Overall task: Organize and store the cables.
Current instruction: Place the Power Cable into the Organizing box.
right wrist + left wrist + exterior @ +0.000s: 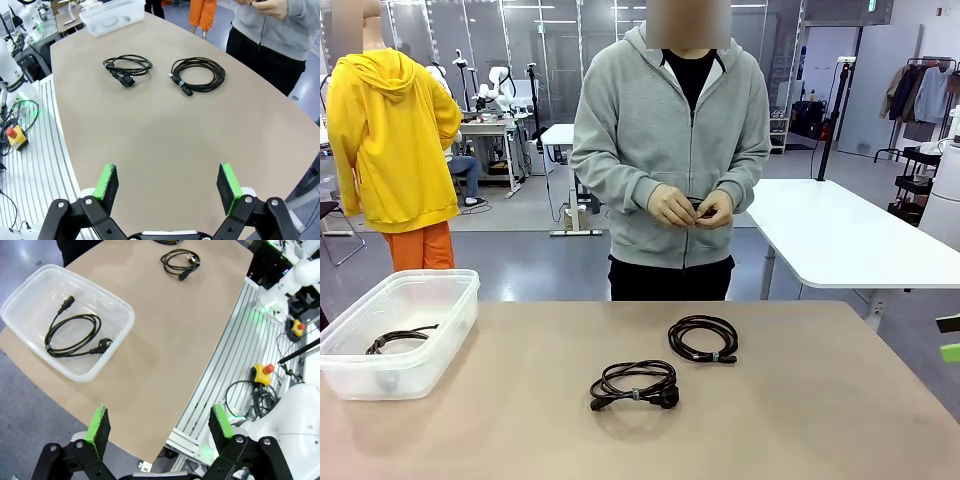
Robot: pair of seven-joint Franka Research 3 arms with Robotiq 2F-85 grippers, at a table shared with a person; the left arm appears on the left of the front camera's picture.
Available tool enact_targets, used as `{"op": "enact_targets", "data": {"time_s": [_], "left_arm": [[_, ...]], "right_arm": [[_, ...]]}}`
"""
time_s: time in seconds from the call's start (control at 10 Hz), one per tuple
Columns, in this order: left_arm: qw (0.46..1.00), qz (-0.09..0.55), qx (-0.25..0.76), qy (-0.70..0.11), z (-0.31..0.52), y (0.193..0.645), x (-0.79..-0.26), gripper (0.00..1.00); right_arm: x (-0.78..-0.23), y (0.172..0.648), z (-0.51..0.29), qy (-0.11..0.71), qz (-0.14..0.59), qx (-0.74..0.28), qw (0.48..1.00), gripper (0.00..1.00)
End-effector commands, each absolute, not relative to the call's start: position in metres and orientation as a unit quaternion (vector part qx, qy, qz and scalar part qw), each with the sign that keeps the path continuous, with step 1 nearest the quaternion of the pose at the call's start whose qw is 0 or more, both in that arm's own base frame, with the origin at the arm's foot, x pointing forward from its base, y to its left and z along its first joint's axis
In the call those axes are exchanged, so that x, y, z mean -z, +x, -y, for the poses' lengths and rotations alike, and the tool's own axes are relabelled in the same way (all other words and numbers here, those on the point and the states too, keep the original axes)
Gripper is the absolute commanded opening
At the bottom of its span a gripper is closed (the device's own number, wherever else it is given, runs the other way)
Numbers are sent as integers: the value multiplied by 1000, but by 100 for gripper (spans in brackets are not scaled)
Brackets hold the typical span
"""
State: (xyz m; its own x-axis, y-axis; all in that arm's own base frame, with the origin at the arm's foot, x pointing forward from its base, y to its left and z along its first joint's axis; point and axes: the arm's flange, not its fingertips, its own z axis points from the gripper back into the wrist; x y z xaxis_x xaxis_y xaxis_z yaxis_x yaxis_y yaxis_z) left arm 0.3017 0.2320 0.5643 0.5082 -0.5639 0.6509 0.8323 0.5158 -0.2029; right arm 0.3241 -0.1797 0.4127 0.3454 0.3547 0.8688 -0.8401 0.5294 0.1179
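Looking across the table in the front view, one cable coil already lies in the clear tub at nine o'clock. Two more sit on the bare top: a plugged coil near the centre and a plain coil just beyond it toward one o'clock. The person's hands at twelve o'clock are closed together on something small and dark; I cannot tell what.

In the left wrist view the left gripper hangs past the table's edge at six o'clock, jaws wide and empty. The tub is at ten o'clock and the plugged coil at twelve.

In the right wrist view the right gripper hovers at six o'clock, jaws spread wide and holding nothing. Both loose coils lie between eleven and one o'clock.

By my reading, storing is partly done and no pick is under way. The next move calls for one gripper to descend over a loose coil, pinch its bundled strands and carry it to the tub.
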Motion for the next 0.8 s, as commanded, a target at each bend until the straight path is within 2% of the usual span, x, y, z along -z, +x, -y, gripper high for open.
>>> {"op": "enact_targets", "data": {"time_s": [0.0, 0.4, 0.5, 0.7], "left_arm": [[834, 260, 415, -254, -232, 302, -567, 100], [824, 271, 431, -248, -226, 296, -571, 100], [822, 225, 462, -245, -191, 317, -568, 100], [790, 177, 522, -270, -98, 357, -561, 100]], "right_arm": [[-413, 323, 183, 288, 425, -396, 762, 100], [-413, 323, 183, 288, 425, -396, 762, 100], [-413, 323, 183, 288, 425, -396, 762, 100], [-413, 323, 183, 288, 425, -396, 762, 100]]}}
